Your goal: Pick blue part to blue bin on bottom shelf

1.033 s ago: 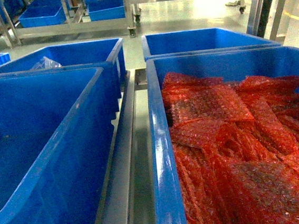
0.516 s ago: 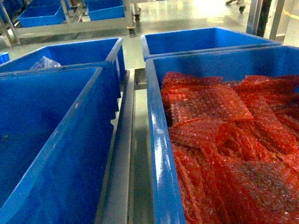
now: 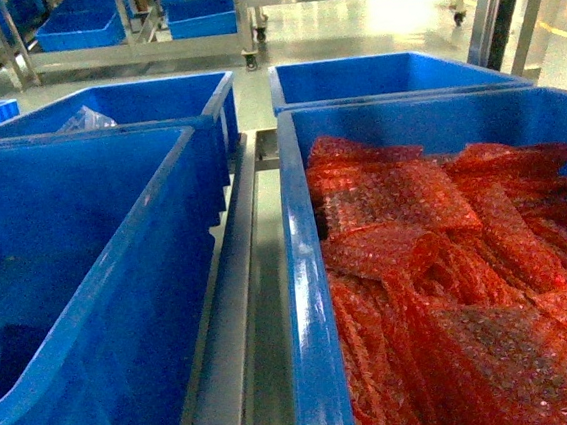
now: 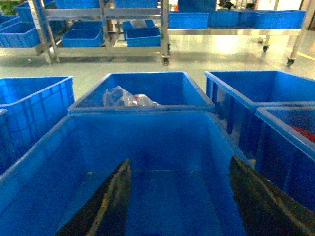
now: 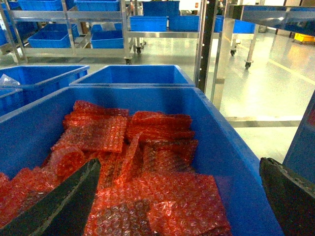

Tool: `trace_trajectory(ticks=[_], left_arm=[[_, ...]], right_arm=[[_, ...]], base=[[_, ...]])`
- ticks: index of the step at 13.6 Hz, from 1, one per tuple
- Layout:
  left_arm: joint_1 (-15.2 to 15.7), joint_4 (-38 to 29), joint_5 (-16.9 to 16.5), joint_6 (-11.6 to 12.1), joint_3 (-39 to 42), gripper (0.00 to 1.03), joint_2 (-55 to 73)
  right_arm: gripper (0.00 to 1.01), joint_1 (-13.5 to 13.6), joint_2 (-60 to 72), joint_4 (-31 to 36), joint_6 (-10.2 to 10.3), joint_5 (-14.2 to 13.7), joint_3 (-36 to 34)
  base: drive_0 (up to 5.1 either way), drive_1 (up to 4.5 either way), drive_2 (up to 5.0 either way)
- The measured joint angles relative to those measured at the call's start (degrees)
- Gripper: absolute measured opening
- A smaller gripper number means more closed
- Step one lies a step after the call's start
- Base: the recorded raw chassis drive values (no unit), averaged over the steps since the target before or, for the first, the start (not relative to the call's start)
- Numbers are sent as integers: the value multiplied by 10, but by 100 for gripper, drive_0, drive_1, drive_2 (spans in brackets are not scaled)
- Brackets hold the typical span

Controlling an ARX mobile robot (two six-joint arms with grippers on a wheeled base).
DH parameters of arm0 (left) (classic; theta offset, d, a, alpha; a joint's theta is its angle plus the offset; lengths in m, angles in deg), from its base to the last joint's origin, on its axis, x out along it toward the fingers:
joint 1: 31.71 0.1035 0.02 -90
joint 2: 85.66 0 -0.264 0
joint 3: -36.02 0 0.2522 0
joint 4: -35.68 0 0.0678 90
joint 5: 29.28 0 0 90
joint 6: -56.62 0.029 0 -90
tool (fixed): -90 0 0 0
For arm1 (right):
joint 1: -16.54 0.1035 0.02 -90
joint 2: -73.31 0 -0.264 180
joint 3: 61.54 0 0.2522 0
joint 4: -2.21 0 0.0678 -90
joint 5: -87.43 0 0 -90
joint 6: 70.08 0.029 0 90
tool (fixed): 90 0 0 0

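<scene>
The blue part is out of view in every frame. A large blue bin (image 3: 89, 281) fills the near left of the head view, its inside bare except for a dark patch at the lower left. My left gripper (image 4: 179, 162) hangs open over this bin (image 4: 162, 142), nothing between its dark fingers (image 4: 115, 196). My right gripper (image 5: 179, 164) is open above the like tote (image 5: 231, 152) full of red bubble-wrap sheets (image 5: 162, 196). A steel rail (image 3: 242, 307) runs between the two near totes; which shelf level they stand on does not show.
Two more blue totes stand behind: one with clear plastic bags (image 3: 86, 119), one to its right (image 3: 381, 74). Steel racks on castors with blue bins on a low level (image 3: 80, 31) line the far floor. A steel upright (image 5: 205, 44) rises at the right.
A dark patch has appeared low on the left inside the near left bin in the head view. The totes and bubble wrap have not moved.
</scene>
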Motion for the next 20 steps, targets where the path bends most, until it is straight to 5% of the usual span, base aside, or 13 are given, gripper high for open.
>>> trace_trajectory(ticks=[5, 6, 7, 20], left_arm=[[45, 41, -52, 1, 68, 2, -107], [80, 56, -95, 1, 79, 2, -130], [99, 66, -95, 1, 87, 2, -151], [94, 256, -103, 2, 124, 2, -390]], right_arm=[[98, 0, 0, 0, 0, 0, 0], [98, 0, 0, 0, 0, 0, 0], [98, 0, 0, -1, 0, 0, 0], [98, 0, 0, 0, 0, 0, 0]], base=[[0, 0, 0], [0, 0, 0], [0, 0, 0], [0, 0, 0]])
